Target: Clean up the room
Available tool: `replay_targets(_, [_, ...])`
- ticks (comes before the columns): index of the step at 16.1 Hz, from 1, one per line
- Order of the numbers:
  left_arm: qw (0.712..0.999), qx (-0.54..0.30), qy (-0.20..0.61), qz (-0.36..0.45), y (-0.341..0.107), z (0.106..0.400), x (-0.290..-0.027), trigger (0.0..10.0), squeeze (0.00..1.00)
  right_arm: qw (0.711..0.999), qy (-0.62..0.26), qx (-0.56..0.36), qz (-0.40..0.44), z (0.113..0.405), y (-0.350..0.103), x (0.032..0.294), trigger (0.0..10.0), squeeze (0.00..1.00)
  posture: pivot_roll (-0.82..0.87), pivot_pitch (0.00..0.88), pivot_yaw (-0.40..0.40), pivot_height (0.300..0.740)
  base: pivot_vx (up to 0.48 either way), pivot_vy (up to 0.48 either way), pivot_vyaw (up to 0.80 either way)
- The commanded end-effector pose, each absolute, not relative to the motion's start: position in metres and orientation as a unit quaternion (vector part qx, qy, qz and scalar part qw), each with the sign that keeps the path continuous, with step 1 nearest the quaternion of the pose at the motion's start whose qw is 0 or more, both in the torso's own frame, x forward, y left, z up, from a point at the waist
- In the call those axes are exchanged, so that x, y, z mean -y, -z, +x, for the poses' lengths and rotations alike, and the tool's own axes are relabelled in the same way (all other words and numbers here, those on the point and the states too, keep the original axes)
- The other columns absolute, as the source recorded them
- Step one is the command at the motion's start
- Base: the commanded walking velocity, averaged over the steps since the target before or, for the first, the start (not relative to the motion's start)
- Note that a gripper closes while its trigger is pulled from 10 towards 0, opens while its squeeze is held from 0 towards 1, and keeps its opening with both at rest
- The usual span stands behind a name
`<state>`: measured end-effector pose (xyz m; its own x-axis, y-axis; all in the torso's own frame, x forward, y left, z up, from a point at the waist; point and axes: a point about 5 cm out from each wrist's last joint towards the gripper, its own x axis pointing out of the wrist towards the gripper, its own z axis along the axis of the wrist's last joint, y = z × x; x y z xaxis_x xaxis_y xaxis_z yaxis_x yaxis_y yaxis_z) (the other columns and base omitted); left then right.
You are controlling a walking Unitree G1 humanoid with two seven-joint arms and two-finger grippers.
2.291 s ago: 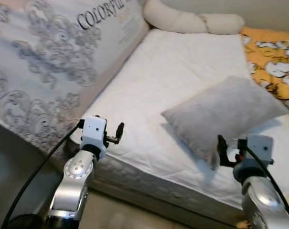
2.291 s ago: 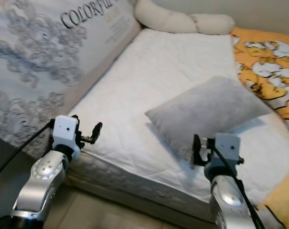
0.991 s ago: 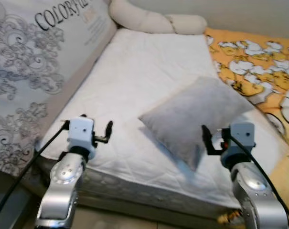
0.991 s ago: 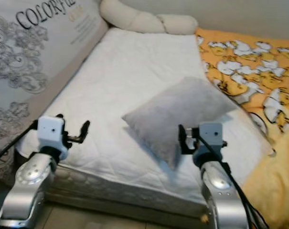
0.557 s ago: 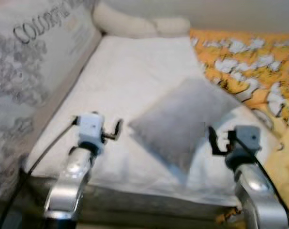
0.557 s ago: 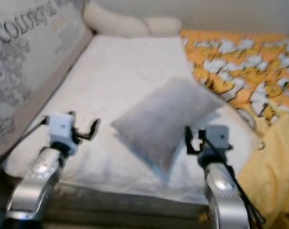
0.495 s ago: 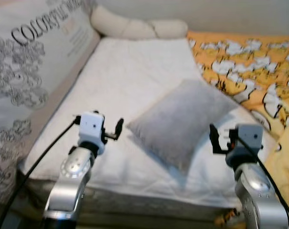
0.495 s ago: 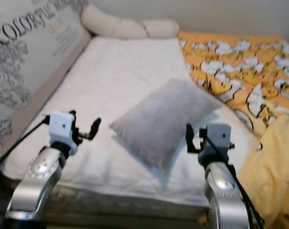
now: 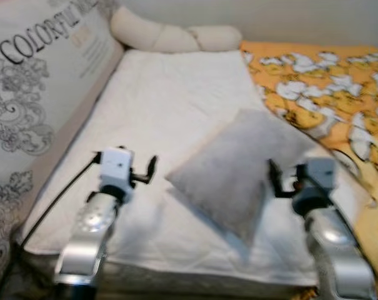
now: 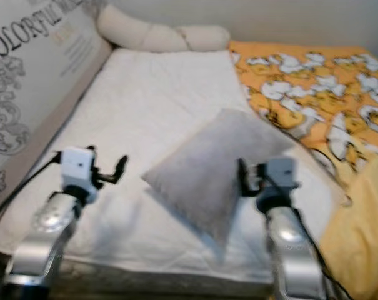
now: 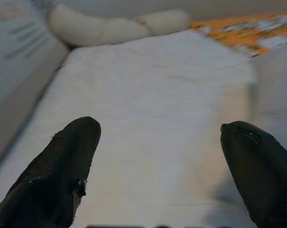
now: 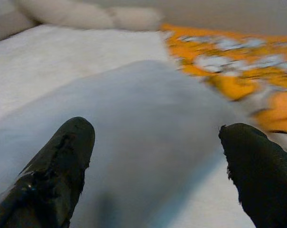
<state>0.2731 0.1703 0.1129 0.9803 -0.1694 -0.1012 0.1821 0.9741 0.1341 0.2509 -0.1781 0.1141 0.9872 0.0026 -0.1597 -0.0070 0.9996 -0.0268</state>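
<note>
A grey pillow (image 9: 238, 165) lies askew on the white mattress (image 9: 170, 100), near its front right. My right gripper (image 9: 273, 178) hovers open just over the pillow's near right edge; in the right wrist view the pillow (image 12: 148, 114) spreads between the two black fingers (image 12: 62, 161). Left of the pillow, my left gripper (image 9: 150, 170) is held open above bare mattress and holds nothing. The left wrist view looks between the fingers (image 11: 67, 156) along the mattress (image 11: 152, 104).
An orange blanket with white figures (image 9: 326, 81) covers the bed's right side and hangs over the front right corner. A cream bolster (image 9: 170, 37) lies at the head. A tall patterned panel lettered "COLORFUL" (image 9: 32, 94) leans along the bed's left side.
The camera has swung right and come nearer the bed. My right gripper now overlaps the pillow's near edge. Both grippers have stayed open.
</note>
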Motion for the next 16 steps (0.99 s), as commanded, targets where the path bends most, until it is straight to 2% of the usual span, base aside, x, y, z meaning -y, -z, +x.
replay_targets(1, [0.993,-0.042,0.086,0.070,-0.114,0.275,-0.170,10.0,0.00,0.997,-0.004,-0.082,-0.011,0.253,-0.115,0.180,10.0,0.00,-0.04,0.000,0.003,0.740,0.259,0.000,0.00])
replay_targets(7, [0.993,-0.040,0.087,0.071,-0.114,0.276,-0.169,10.0,0.00,0.997,0.024,-0.078,-0.012,0.258,-0.117,0.189,10.0,0.00,-0.04,0.000,0.005,0.740,0.257,0.000,0.00])
replay_targets(11, [0.993,-0.038,0.090,0.069,-0.115,0.277,-0.168,10.0,0.00,0.992,0.055,-0.110,-0.011,0.262,-0.109,0.201,10.0,0.00,-0.04,0.000,0.007,0.740,0.000,0.000,0.00])
replay_targets(12, [0.991,-0.043,0.103,0.073,-0.114,0.277,-0.166,10.0,0.00,0.990,0.073,-0.124,0.008,0.264,-0.105,0.208,10.0,1.00,-0.04,0.000,0.011,0.740,0.000,0.000,0.00])
replay_targets(16, [0.967,-0.075,0.222,0.105,-0.110,0.276,-0.161,10.0,0.00,0.976,0.143,-0.145,0.083,0.278,-0.100,0.228,10.0,1.00,-0.04,0.000,0.029,0.740,0.000,0.000,0.00])
